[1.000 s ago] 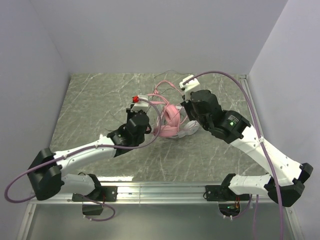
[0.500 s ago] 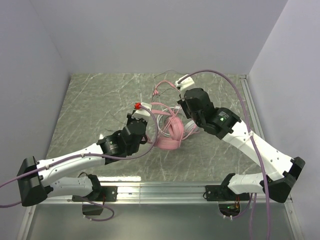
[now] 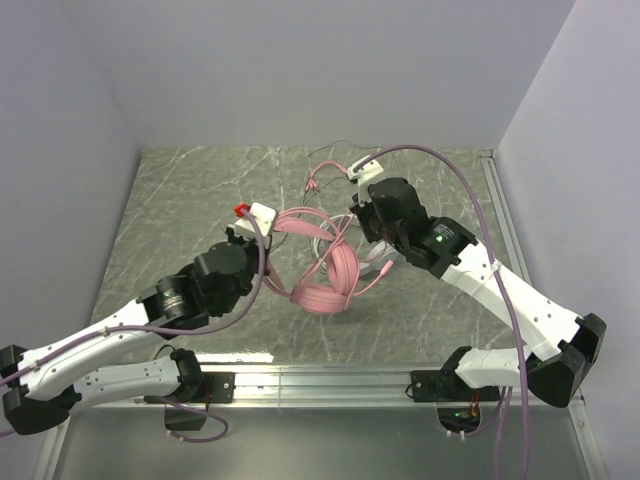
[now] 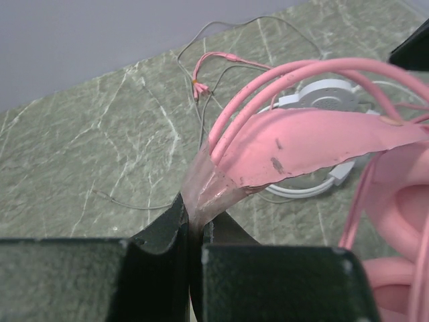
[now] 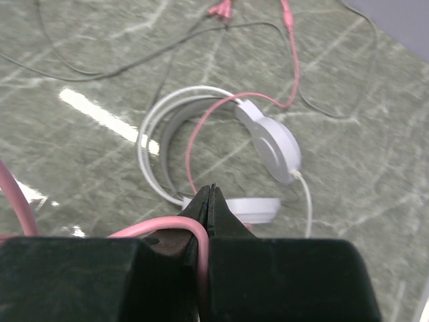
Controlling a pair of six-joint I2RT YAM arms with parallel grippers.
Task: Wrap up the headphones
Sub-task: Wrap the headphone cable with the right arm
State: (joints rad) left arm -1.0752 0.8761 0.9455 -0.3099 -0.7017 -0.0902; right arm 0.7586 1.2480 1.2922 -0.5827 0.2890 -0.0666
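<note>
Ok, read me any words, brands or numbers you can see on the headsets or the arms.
None readable. The pink headset and the white headset show no print or logo in any view.
The left gripper and right gripper are plain black.
The green light on the right arm carries no text.

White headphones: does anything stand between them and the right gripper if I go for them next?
Yes. The right gripper is shut on the pink cable, and a thin pink loop crosses over the band of the white headphones just beyond the fingertips. The gripper would probably have to let go of the cable first.
</note>
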